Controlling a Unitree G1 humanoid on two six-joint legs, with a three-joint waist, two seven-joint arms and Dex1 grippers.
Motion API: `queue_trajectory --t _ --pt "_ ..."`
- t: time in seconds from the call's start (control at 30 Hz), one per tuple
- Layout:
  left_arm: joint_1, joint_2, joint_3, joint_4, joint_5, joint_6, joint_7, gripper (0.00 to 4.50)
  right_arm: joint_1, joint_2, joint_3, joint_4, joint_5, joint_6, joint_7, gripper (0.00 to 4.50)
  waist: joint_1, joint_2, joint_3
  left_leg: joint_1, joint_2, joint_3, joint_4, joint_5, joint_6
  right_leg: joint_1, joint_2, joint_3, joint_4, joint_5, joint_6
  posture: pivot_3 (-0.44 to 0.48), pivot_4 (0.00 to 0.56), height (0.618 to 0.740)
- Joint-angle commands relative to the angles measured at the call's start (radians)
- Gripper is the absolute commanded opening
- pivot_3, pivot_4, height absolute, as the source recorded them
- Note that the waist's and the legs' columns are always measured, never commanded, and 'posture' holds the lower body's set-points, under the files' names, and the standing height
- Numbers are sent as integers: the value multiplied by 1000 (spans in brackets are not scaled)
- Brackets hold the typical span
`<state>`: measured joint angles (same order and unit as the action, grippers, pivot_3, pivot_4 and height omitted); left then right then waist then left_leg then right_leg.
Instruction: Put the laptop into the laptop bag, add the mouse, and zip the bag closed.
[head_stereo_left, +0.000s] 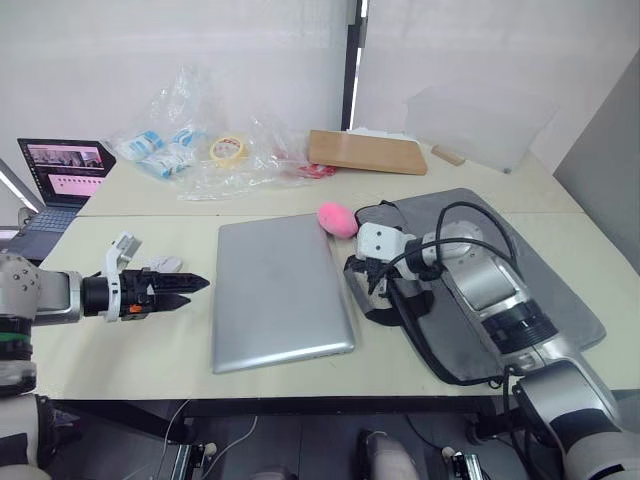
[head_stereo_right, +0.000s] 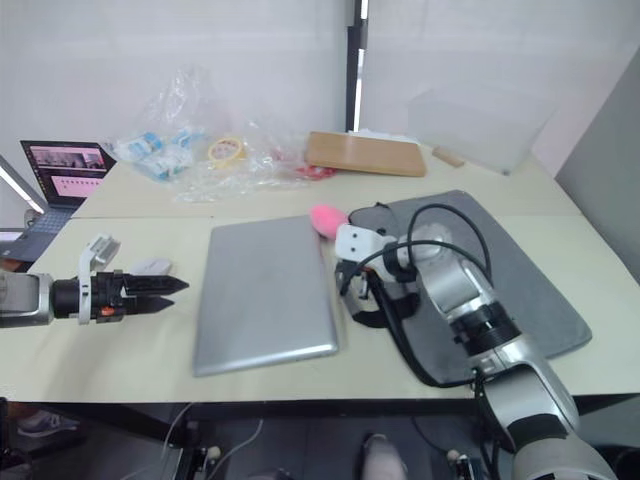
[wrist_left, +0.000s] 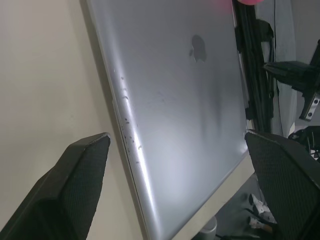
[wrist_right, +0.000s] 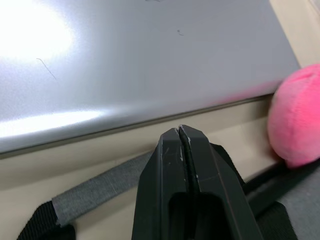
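The large thin silver-grey metal laptop (head_stereo_left: 280, 290) lies closed and flat on the pale counter (head_stereo_left: 120, 345), squarely between the two arms. The left end effector (head_stereo_left: 190, 285) hangs low just off the laptop's left long edge, pointing at it; in the head views its two black fingers look drawn nearly together, but the left wrist view shows them spread wide with the laptop's edge between them, holding nothing. The right end effector (wrist_right: 179, 137) sits just off the laptop's right edge, its fingers pressed together with no gap, right above a black strap handle (wrist_right: 90, 192) of the flat grey fabric laptop bag (head_stereo_left: 540, 270). Whether it pinches the strap I cannot tell. The bag lies flat behind and to the outside of that end effector, and a fluffy pink ball (head_stereo_left: 337, 219) rests just beyond its tips, near the laptop's far corner. A small smooth white oval mouse (head_stereo_left: 162, 264) lies just beside the left end effector, on its far side.

The laptop looks stiff, fairly heavy and slick, with little for fingers to bite on; I'd judge the safest hold is across a long edge near its middle, lifted slowly so it doesn't slide. The bag is soft and will likely sag, so its mouth probably needs holding open by the strap.
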<state>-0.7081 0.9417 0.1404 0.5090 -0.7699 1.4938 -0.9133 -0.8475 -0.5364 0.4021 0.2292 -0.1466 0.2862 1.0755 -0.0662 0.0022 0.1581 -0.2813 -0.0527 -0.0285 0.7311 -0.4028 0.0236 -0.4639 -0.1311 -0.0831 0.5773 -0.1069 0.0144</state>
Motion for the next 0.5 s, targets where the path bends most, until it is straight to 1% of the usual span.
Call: queue_trajectory --t 0.03,0.27,0.4,0.5 --pt "-40 -7 -27 55 33 -39 -43 4500 -24 23 6 26 -24 -27 -27 52 -3 0 0 0 0 0 0 0 0 0 0 0 0 0 0 0 150 740" --pt "-70 -47 -108 143 107 -127 -129 4500 -27 63 48 97 -83 -61 -50 52 -4 0 0 -2 0 0 0 0 0 -2 0 1 0 0 0 0 150 740" --pt "-84 -65 -140 192 142 -150 -167 4500 -29 82 60 122 -91 -75 -48 52 -3 0 0 -3 0 0 0 0 0 -3 0 1 1 0 0 0 150 740" --pt "-90 -85 -160 191 156 -144 -192 4500 -30 99 58 143 -90 -85 -48 52 0 -1 0 -3 0 0 1 0 0 -3 0 1 1 0 0 0 150 740"
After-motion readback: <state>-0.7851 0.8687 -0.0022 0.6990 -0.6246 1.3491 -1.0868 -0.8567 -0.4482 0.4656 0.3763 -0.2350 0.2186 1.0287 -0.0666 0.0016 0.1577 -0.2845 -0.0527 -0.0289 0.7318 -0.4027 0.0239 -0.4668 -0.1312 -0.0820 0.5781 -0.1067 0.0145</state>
